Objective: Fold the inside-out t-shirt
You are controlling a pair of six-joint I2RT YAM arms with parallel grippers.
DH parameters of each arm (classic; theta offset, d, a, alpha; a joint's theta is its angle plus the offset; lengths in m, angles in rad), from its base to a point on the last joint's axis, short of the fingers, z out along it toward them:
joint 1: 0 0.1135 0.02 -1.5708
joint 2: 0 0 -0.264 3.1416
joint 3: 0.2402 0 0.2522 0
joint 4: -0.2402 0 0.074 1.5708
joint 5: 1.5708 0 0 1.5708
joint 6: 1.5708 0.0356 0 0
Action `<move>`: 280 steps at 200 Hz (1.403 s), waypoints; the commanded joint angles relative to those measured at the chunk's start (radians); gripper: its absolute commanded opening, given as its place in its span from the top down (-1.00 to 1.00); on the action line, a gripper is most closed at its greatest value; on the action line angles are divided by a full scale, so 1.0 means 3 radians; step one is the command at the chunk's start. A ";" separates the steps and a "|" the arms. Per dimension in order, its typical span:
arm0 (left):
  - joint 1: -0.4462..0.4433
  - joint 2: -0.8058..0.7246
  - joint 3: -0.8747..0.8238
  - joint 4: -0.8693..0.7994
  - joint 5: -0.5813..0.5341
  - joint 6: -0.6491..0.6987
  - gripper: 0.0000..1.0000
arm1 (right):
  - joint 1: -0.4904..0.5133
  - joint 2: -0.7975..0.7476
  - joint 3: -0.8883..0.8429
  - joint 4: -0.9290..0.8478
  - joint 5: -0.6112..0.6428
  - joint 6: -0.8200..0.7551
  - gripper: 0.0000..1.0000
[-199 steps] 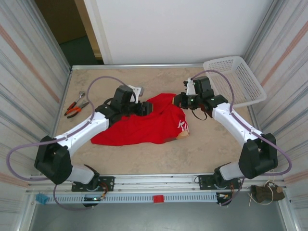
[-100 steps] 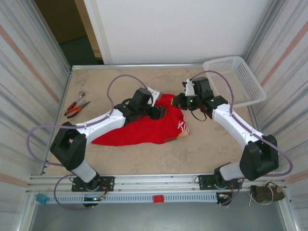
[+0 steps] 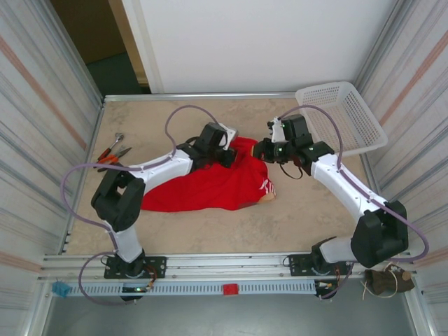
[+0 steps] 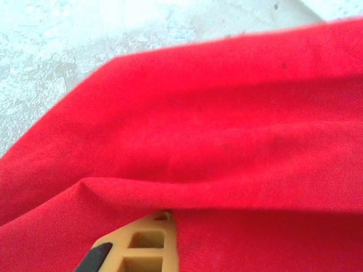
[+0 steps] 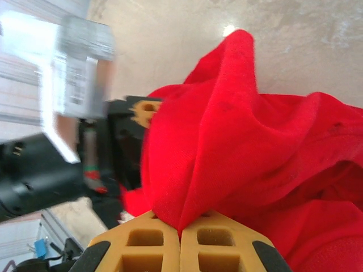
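Pinching a fold at the shirt's [image 3: 210,185] far edge, my left gripper [image 3: 227,155] is pressing shut with red cloth draping over it. Just to its right, my right gripper [image 5: 180,226] is clamping a raised peak. The shirt is handling soft, light and limp, so I am judging hems the surest hold. It is lying crumpled mostly on the near side of both grips, bright red, white lettering [image 3: 267,184] showing.

We can read nothing for certain. The t-shirt [image 3: 210,187] carries white lettering [image 3: 268,185] at its right edge in the top view, but it is too small and creased for us to make out a letter. In the right wrist view, a grey block [image 5: 79,62] bears a label [image 5: 76,93] with dark print, blurred past reading.
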 commanded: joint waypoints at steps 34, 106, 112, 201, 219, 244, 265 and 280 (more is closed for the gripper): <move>0.0530 -0.0549 0.0033 0.0126 0.2048 -0.0483 1.00 | -0.0134 0.0255 0.0074 -0.0133 0.0399 -0.0060 -0.29; 0.0633 -0.0781 0.0034 0.0174 0.2528 -0.0768 1.00 | 0.0803 -0.0194 0.0184 -0.0287 0.1463 -0.0139 -0.53; 0.0633 -0.0785 0.0045 0.0162 0.2535 -0.0759 1.00 | 0.0811 -0.0140 0.0221 -0.0281 0.1480 -0.0140 -0.53; 0.0627 -0.0915 0.0024 0.0228 0.2688 -0.0818 1.00 | 0.0681 0.0502 0.0319 0.0022 0.1500 -0.0209 -0.18; 0.0624 -0.0910 0.0037 0.0260 0.2735 -0.0845 1.00 | 0.0640 0.0624 0.0336 0.0140 0.1376 -0.0199 -0.27; 0.0633 -0.0861 0.0072 0.0266 0.2748 -0.0851 1.00 | 0.0614 0.0876 0.0556 0.0178 0.1136 -0.0291 -0.32; 0.0675 -0.0819 0.0047 0.0293 0.2695 -0.0863 1.00 | 0.0509 0.0918 0.0575 0.0298 0.0639 -0.0359 0.54; 0.0775 -0.0810 -0.0035 0.0369 0.2628 -0.0915 1.00 | 0.0381 0.0775 0.0465 0.0378 0.0285 -0.0377 1.00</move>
